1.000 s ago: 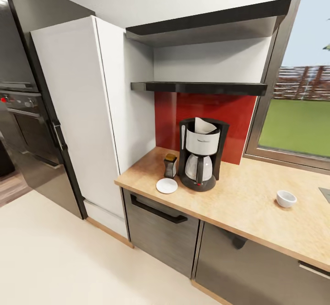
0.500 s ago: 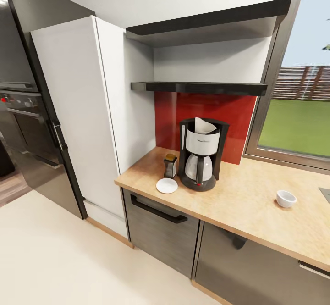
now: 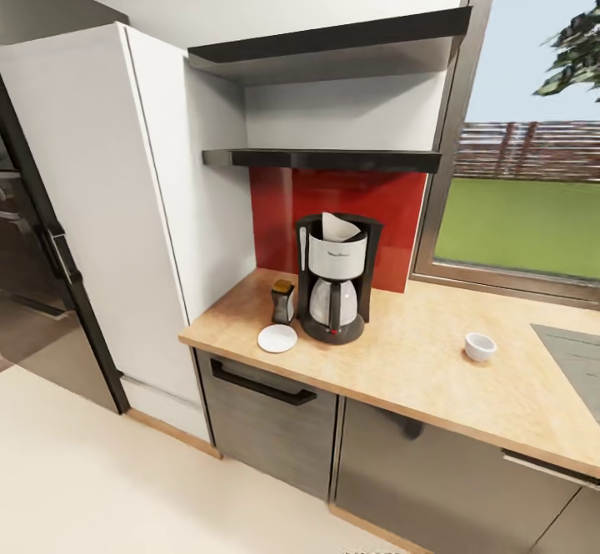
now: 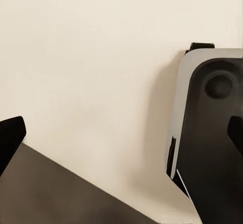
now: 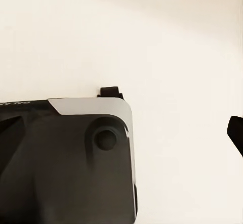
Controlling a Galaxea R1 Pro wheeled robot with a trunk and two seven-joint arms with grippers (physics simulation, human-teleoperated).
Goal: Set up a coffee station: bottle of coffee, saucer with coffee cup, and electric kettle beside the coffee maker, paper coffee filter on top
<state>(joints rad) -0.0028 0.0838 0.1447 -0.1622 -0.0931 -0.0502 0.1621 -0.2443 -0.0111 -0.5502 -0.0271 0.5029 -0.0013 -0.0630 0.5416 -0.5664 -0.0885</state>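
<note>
The coffee maker [image 3: 334, 283] stands on the countertop [image 3: 417, 371] before the red backsplash, with the paper coffee filter [image 3: 338, 225] sitting in its top. The bottle of coffee [image 3: 282, 301] is just left of it, and the saucer [image 3: 277, 338] lies in front of the bottle. Well to the right, the coffee cup [image 3: 480, 346] rests on the bare counter. The electric kettle is out of view. In the wrist views, my left gripper [image 4: 121, 135] and right gripper [image 5: 121, 133] hang open over the cream floor beside the robot's base, with nothing held.
Two black wall shelves [image 3: 325, 157] hang above the coffee maker. A tall white cabinet [image 3: 100, 204] flanks the counter's left end, and a grey steel sink [image 3: 575, 358] is set in at the right. A window [image 3: 525, 204] lies behind, with cream floor [image 3: 125, 487] below.
The head view has swung to the right, so the whole scene sits further left and more of the sink has come into view. Nothing on the counter has moved.
</note>
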